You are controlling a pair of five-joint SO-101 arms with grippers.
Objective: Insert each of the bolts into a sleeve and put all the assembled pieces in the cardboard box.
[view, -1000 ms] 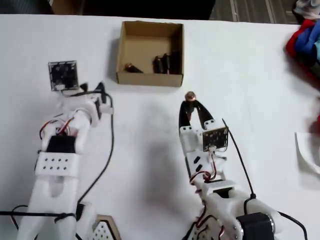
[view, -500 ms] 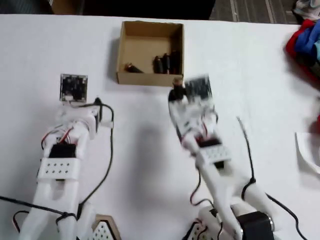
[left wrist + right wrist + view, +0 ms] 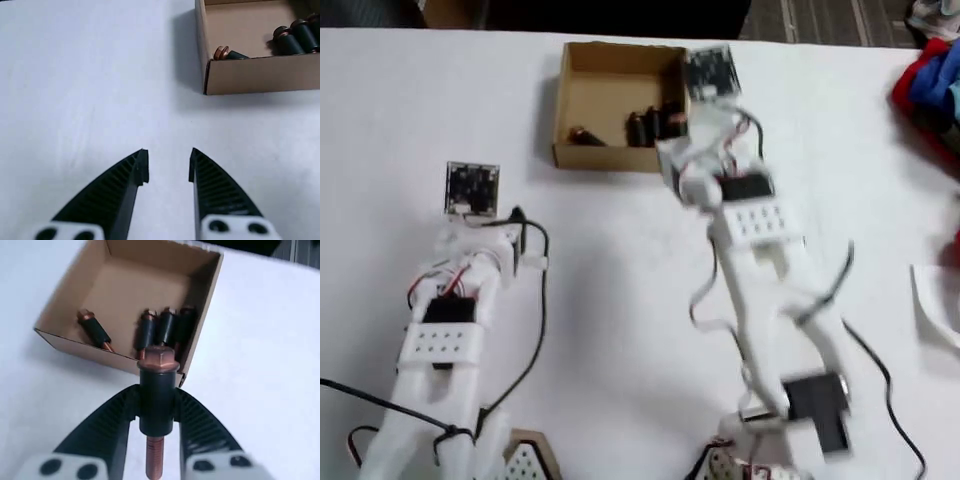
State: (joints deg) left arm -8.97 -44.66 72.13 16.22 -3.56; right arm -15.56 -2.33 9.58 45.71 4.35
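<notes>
The cardboard box (image 3: 616, 157) stands at the far middle of the table. Several assembled pieces lie in it: one alone (image 3: 94, 330) and three side by side (image 3: 165, 327) by its right wall. My right gripper (image 3: 156, 390) is shut on another piece, a copper bolt in a black sleeve (image 3: 156, 395), held upright just short of the box's near right corner. The right arm (image 3: 750, 215) stretches up to that corner. My left gripper (image 3: 168, 165) is open with nothing in it, low over bare table, left of and nearer than the box (image 3: 260, 75). The left arm (image 3: 450, 300) is at the left.
Red and blue cloth (image 3: 925, 80) lies at the far right edge, with a white object (image 3: 935, 310) below it. A perforated base plate (image 3: 525, 462) sits at the near edge between the arms.
The right arm has swung from the table's middle forward to the box's near right corner, carrying the piece. The left arm has drawn back slightly.
</notes>
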